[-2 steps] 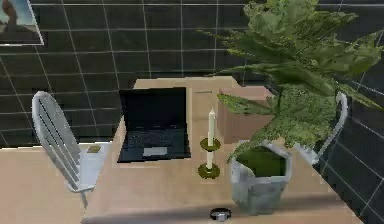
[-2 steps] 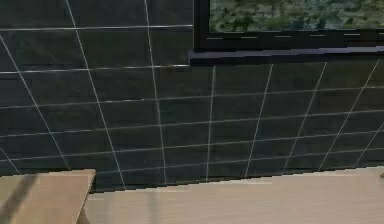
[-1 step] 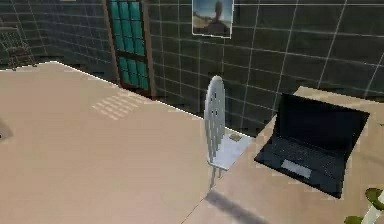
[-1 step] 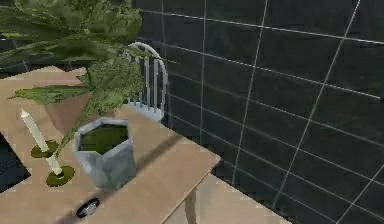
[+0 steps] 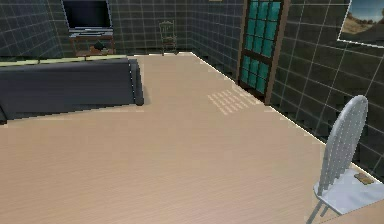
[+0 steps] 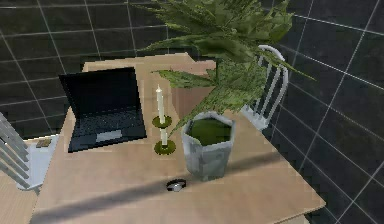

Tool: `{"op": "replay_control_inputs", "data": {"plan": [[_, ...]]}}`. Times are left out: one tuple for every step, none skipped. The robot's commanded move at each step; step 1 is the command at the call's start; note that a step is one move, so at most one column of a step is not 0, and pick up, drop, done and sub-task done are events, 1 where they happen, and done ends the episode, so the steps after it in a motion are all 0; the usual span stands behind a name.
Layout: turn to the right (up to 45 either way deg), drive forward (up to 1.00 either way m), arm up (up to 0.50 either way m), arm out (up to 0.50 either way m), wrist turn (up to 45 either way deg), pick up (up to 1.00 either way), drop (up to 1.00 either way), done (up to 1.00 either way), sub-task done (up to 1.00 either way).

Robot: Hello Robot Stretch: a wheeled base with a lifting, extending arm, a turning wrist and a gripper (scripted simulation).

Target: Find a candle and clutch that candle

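Observation:
A thin white candle (image 6: pixel 158 102) stands upright in a small greenish holder (image 6: pixel 163 146) on a light wooden table (image 6: pixel 110 185) in the arm side view, just left of the middle. It stands between an open black laptop (image 6: pixel 104 108) on its left and a grey pot (image 6: pixel 209 146) on its right. A small dark round thing (image 6: pixel 177 185) lies on the tabletop in front of the candle.
The grey pot holds a large leafy plant (image 6: pixel 225 45) that spreads over the table. White chairs stand at the table's left (image 6: pixel 22 158) and far right (image 6: pixel 268 85). The forward view has a dark sofa (image 5: pixel 70 88), a television (image 5: pixel 87 14), a teal glass door (image 5: pixel 260 42), a white chair (image 5: pixel 345 160) and open wooden floor (image 5: pixel 170 150).

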Motion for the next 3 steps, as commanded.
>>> {"op": "replay_control_inputs", "data": {"plan": [[0.0, 0.0, 0.5, 0.0, 0.0, 0.0, 0.0, 0.0, 0.0], [0.0, 0.0, 0.36, 0.0, 0.0, 0.0, 0.0, 0.0, 0.0], [0.0, 0.0, 0.0, 0.38, 0.0, 0.0, 0.0, 0.0, 0.0]]}}
